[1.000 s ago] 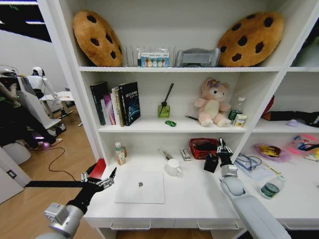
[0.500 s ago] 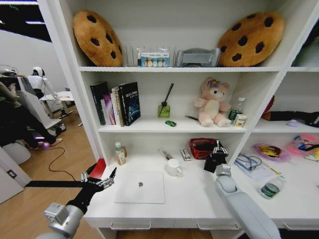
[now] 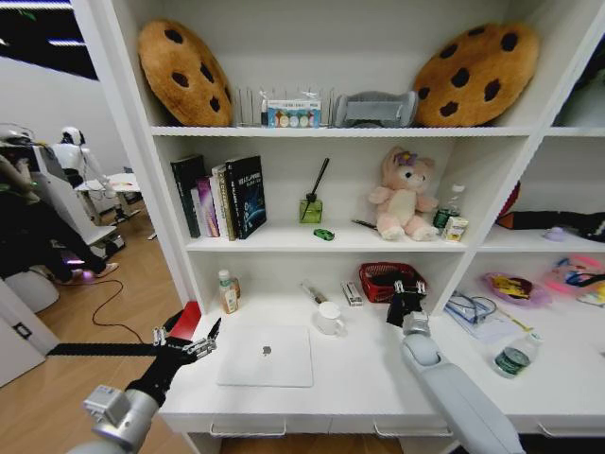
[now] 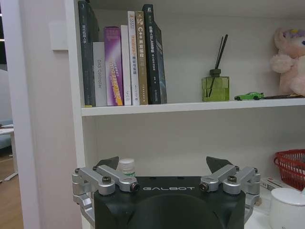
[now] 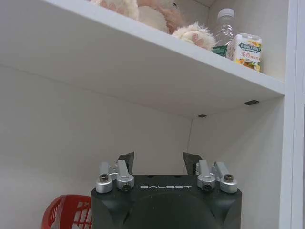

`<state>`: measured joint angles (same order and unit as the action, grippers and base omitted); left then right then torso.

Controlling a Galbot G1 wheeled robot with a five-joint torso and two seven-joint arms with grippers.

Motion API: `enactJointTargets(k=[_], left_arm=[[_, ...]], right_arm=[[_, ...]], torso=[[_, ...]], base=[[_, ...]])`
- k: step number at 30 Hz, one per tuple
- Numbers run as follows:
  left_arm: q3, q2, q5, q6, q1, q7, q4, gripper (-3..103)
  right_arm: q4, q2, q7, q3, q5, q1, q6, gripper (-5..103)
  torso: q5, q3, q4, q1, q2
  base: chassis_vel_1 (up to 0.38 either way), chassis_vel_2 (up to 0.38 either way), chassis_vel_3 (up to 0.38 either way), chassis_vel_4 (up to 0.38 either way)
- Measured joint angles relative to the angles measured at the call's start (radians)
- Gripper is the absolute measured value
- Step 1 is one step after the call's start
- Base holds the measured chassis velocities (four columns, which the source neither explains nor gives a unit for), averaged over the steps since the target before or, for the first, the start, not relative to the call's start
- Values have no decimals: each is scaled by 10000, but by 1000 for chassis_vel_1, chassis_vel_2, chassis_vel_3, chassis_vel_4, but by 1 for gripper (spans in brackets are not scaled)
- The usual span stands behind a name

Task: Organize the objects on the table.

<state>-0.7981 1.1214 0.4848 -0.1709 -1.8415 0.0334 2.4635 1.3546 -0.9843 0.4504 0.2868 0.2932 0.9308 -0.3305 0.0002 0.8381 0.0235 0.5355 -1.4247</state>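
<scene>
Two grippers up: left gripper [image 3: 185,346] off desk's [image 3: 369,378] left edge, jaws wide, empty. Laptop [image 3: 267,355] closed, flat mid-desk; white mug [image 3: 330,318] behind it. Right gripper [image 3: 406,294] beside red mesh basket [image 3: 378,280], jaws apart, empty; basket contents dark, unclear.

The right claw [image 3: 406,295] stands in front of the red mesh basket [image 3: 378,281] and hides its right part; in the right wrist view the claw's black body covers most of this basket [image 5: 66,212]. The claw holds nothing. Behind the left claw [image 4: 167,167], a small white-capped bottle [image 4: 127,166] shows just its top. The round white mug [image 4: 287,210] is cut by the picture's edge.
</scene>
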Motion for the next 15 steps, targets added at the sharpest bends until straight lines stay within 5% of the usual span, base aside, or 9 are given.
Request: enactJointTargets(k=[1,3,7,9,10,13,15], left_arm=[[0,0,0,0,0,0,0,100],[0,0,0,0,0,-1,0,100],[-1,0,0,0,0,-3,0,100],[0,0,0,0,0,1,0,100],[0,0,0,0,0,1,0,100],[0,0,0,0,0,0,0,100],[0,0,0,0,0,0,0,100]], right_arm=[[0,0,0,0,0,0,0,57],[1333,180,-510,723,788,809,870,73],[2848,383,-982,1517,1411,1907,1916,79],[4493,514,-1677,2558,2210,3447,3538,90],[4493,514,-1677,2558,2210,3447,3538,90],[5806,532,-3018,4211,3334,5503,5553,100],[5928,492,-3303,4688,3609,6035,6032,100]], torso=[[0,0,0,0,0],[-2,0,4,0,0],[-4,-1,2,-1,-1],[-1,-2,0,0,-1],[-1,-2,0,0,-1],[-4,-3,7,-3,-3],[-4,-3,8,-4,-3]], base=[[0,0,0,0],[0,0,0,0],[0,0,0,0],[0,0,0,0],[0,0,0,0],[0,0,0,0],[0,0,0,0]])
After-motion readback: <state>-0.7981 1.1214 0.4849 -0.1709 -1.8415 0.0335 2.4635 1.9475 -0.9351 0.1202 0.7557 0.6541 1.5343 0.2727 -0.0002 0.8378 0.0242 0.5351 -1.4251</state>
